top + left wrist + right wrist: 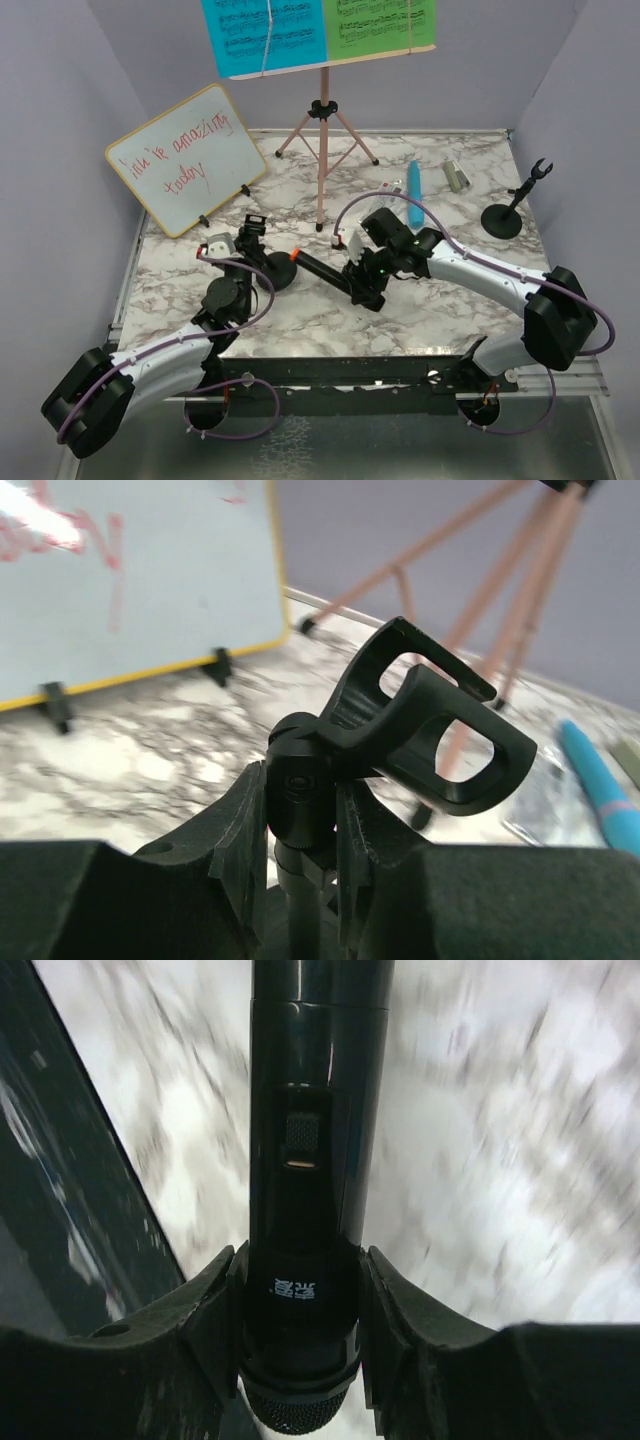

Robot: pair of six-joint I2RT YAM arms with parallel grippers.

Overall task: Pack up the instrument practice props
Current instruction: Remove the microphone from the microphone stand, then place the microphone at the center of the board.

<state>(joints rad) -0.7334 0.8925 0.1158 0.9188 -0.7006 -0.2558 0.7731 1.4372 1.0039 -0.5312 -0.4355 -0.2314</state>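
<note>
The left end effector (300,815) is clamped on the neck of a black mic holder (420,730), its fingers pressed to either side of the swivel joint just below the open clip; whether the holder's round base rests on the bench (450,300) cannot be told. The right end effector (305,1300) is clamped around the black microphone (315,1110) near its mesh head, and the body points away towards the left arm, its far end just beside the held holder's base. The blue microphone (414,192) lies flat further back, near the grey-green block (457,175), with the second mic holder (505,210) upright at the right. The pink tripod music holder (322,130) stands at the back carrying the blue sheet (262,35) and green sheet (380,25), beside the whiteboard (185,160)
</note>
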